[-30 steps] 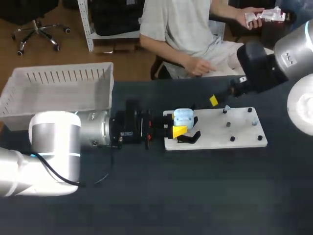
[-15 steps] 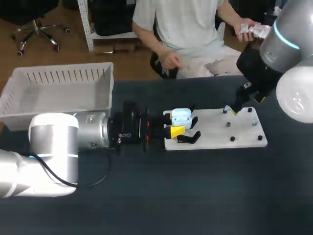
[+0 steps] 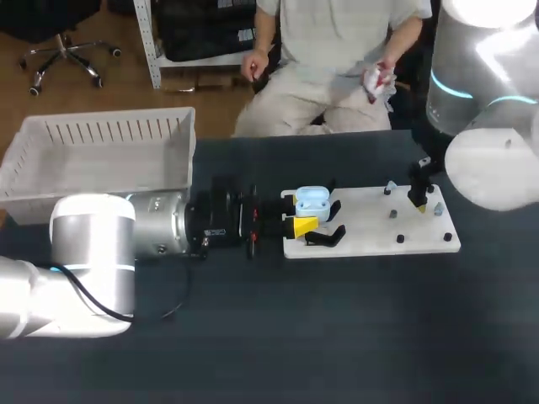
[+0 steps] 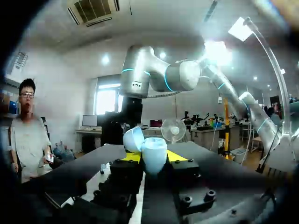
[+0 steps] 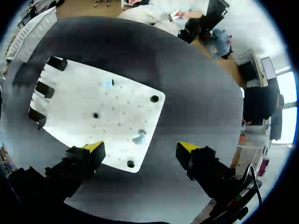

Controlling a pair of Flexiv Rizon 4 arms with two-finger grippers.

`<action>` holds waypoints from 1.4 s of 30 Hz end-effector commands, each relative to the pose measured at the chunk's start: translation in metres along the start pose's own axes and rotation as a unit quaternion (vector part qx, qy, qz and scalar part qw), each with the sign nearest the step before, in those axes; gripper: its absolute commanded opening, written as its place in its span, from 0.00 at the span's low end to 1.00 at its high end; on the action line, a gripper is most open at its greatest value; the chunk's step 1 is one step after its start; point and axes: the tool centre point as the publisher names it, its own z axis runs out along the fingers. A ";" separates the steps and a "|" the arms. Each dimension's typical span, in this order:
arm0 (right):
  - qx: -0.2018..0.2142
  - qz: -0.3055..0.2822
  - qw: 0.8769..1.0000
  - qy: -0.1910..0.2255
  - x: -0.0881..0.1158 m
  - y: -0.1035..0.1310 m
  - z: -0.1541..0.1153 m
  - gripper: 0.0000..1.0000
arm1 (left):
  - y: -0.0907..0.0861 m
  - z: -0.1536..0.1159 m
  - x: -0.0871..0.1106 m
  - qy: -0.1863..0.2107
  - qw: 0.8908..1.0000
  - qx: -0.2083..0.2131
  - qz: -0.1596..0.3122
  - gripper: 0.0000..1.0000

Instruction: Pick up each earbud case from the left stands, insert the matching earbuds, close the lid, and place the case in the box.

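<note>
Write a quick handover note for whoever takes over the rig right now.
Left pincer: shut on the earbud case, lid open, at the left end of the board.
Right pincer: open, over one earbud on the board; second earbud lies farther along.
Done: case gripped, lid open.
Left: insert both earbuds, close the lid, put the case in the box.

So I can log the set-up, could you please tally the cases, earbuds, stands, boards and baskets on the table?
earbud case: 1
earbuds: 2
stands: 3
board: 1
basket: 1
Total: 8
</note>
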 end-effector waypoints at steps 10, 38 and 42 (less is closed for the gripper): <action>0.024 0.012 1.000 0.008 0.003 0.005 0.018 0.43 | 0.000 0.001 0.001 -0.002 1.000 -0.001 0.001 0.00; 0.043 0.013 0.999 0.001 -0.001 0.003 0.030 0.26 | 0.000 0.001 0.001 -0.002 1.000 -0.001 0.001 0.00; 0.045 0.015 0.999 0.002 -0.001 0.003 0.030 0.20 | 0.000 0.001 0.001 -0.002 1.000 -0.001 0.001 0.00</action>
